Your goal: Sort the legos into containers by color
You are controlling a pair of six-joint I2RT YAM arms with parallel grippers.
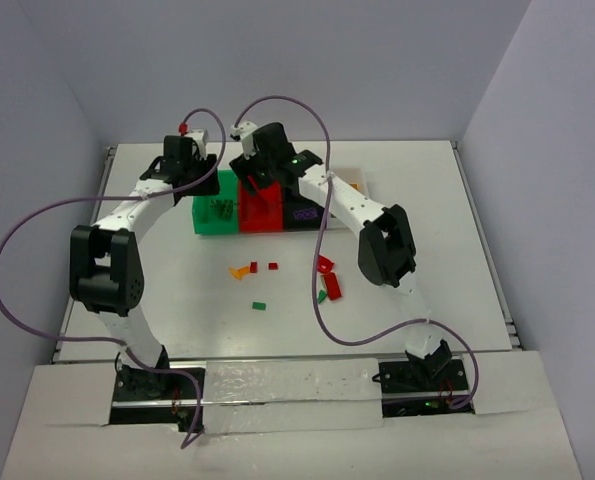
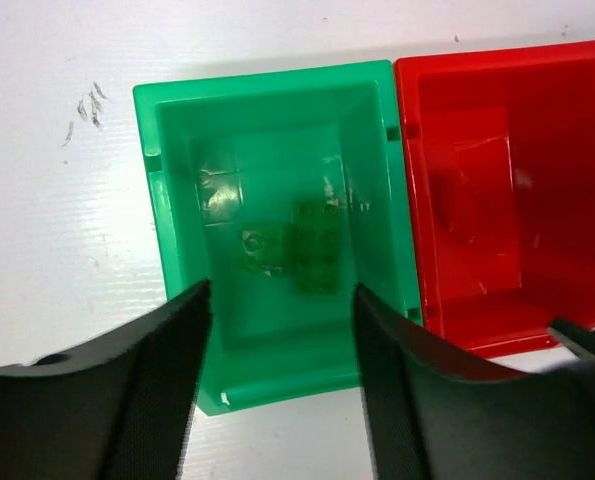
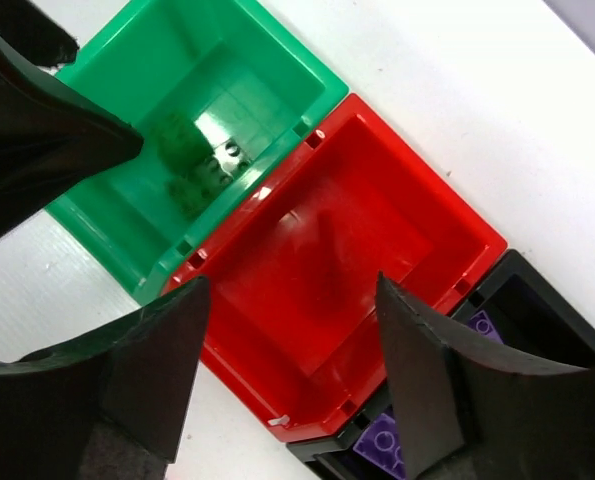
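The containers stand in a row at the back: green bin (image 1: 217, 214), red bin (image 1: 260, 212), black bin (image 1: 302, 214) and clear white bin (image 1: 352, 184). My left gripper (image 2: 282, 295) is open and empty above the green bin (image 2: 177, 200), which holds green legos (image 2: 312, 245). My right gripper (image 3: 292, 285) is open and empty above the red bin (image 3: 417, 190). A purple lego (image 3: 385, 447) lies in the black bin (image 3: 537, 300). Loose legos lie on the table: orange (image 1: 240, 270), red (image 1: 273, 266), red (image 1: 331, 288), green (image 1: 260, 306).
Both arms reach over the bins from the near edge, the left gripper (image 1: 205, 180) and the right gripper (image 1: 260, 186) close together. The left gripper's finger (image 3: 47, 140) shows in the right wrist view beside the green bin (image 3: 307, 75). Purple cables loop above the table.
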